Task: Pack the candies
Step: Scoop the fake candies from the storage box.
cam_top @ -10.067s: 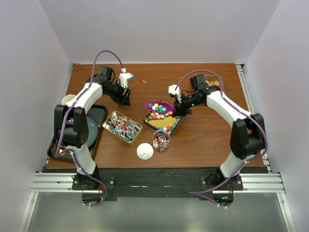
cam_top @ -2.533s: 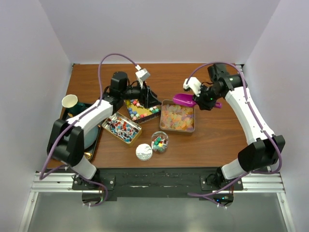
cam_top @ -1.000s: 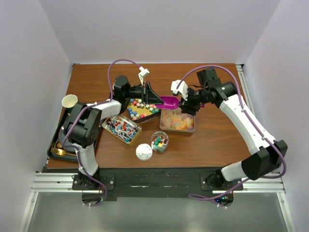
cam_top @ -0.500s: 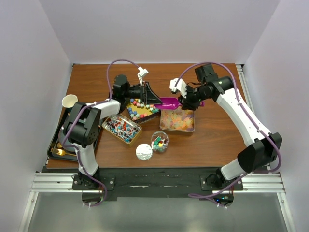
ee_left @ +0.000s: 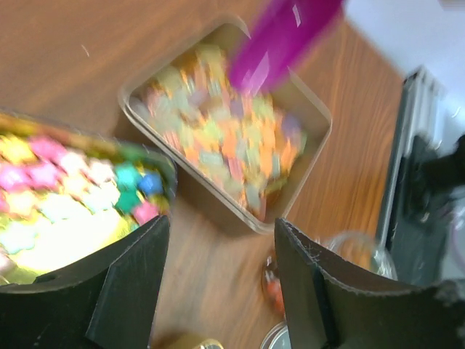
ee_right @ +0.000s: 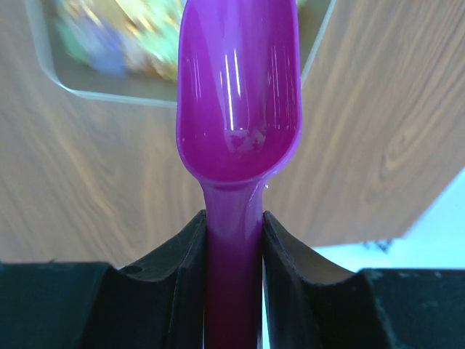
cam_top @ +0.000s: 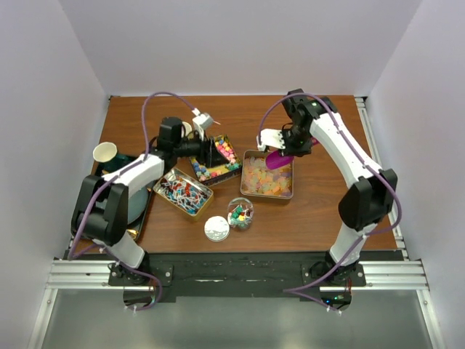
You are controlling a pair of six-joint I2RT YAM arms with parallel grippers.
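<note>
Scoop [cam_top: 277,160] swung back over pale candies [cam_top: 263,182] — right gripper [ee_right: 232,227] clamps it, left gripper [ee_left: 221,222] gapes wide.

You'll find the purple scoop [ee_right: 238,94] clamped in the right end effector [ee_right: 234,222], its bowl over the square tin [cam_top: 243,174]. A second tin [cam_top: 234,169] sits right at the left end effector [cam_top: 212,150], with a long tin [cam_top: 158,191] just beside it on the base side. Further toward the bases from both end effectors, a glass jar [cam_top: 241,213] and a round silver lid [cam_top: 217,228] stand on the worktop [cam_top: 320,211]. A paper cup [cam_top: 104,153] stands well out to the left.
</note>
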